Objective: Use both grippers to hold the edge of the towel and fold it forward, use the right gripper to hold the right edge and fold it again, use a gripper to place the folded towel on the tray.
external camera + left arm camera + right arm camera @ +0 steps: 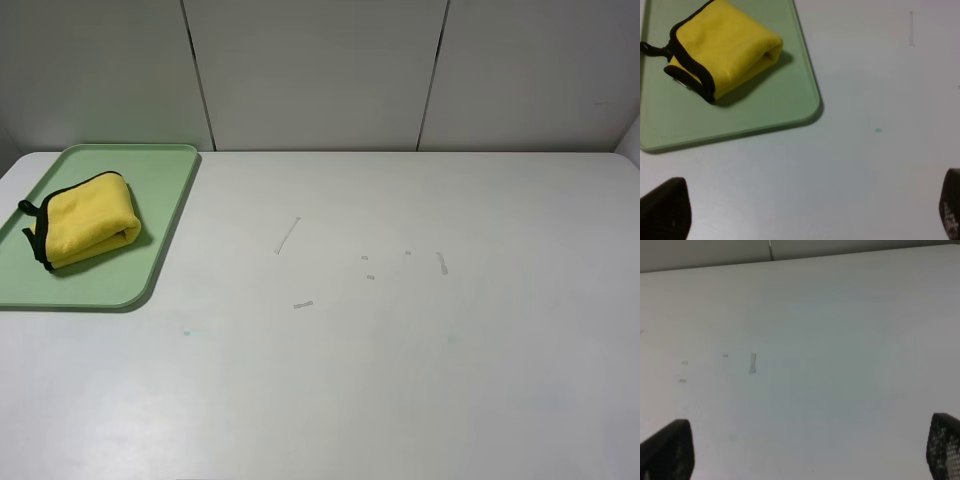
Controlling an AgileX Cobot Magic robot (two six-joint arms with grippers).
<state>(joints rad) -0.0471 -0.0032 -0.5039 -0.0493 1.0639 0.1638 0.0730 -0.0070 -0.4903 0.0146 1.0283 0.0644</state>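
Spread wide, left hand [805, 210] and right hand [805, 450] are hovering over the white worktop [400, 350], holding nothing; folded yellow black-edged towel [85, 218] is lying on the far-left pale green plastic tray [165, 200], task seemingly complete.

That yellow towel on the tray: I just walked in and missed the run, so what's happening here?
Nothing is being handled right now. The yellow towel lies folded on the green tray at the table's far left. The left gripper and right gripper are both open, hovering over bare tabletop, so the job looks finished.
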